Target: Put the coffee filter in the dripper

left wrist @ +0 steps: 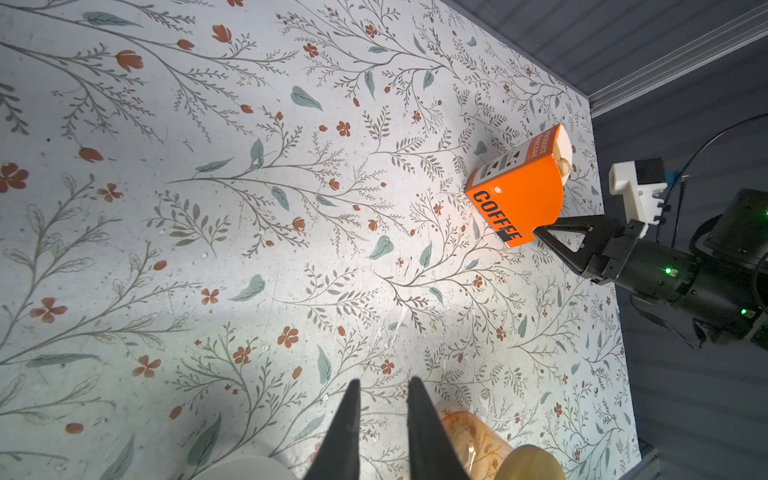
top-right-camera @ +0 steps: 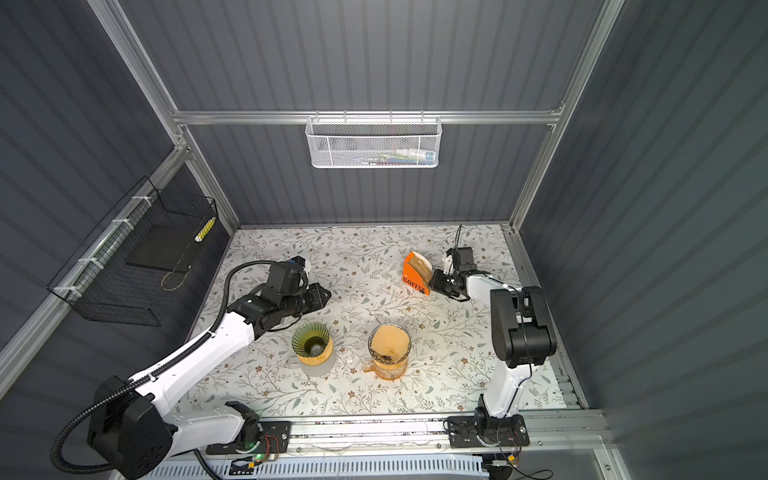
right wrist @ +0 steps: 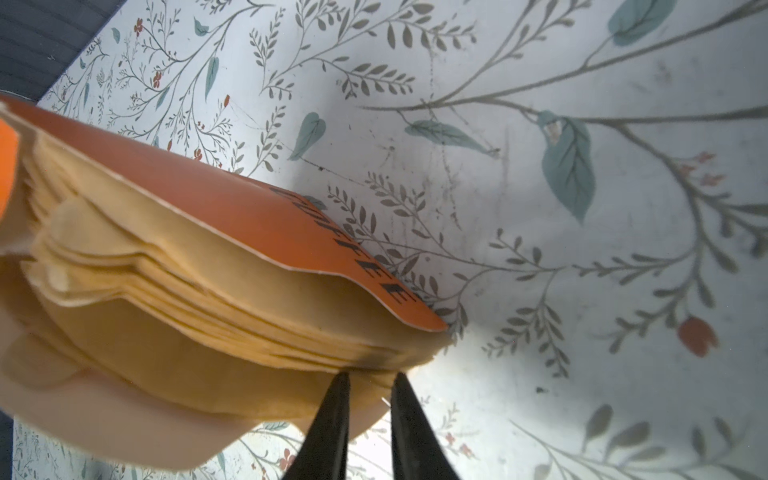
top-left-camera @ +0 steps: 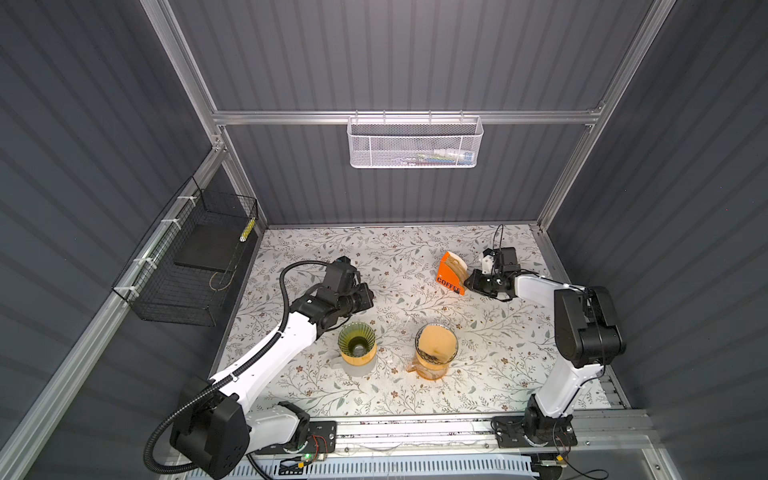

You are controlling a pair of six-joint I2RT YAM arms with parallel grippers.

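Right claw (top-right-camera: 433,278) beside orange filter box (top-right-camera: 415,275)

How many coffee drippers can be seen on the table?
2. A green dripper stands left of centre, empty; a second dripper, right of it, already holds a paper filter. None seems hidden.

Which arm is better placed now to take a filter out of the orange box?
Right. The right gripper sits at the filter stack in the orange box; the left gripper hovers far off, near the green dripper.
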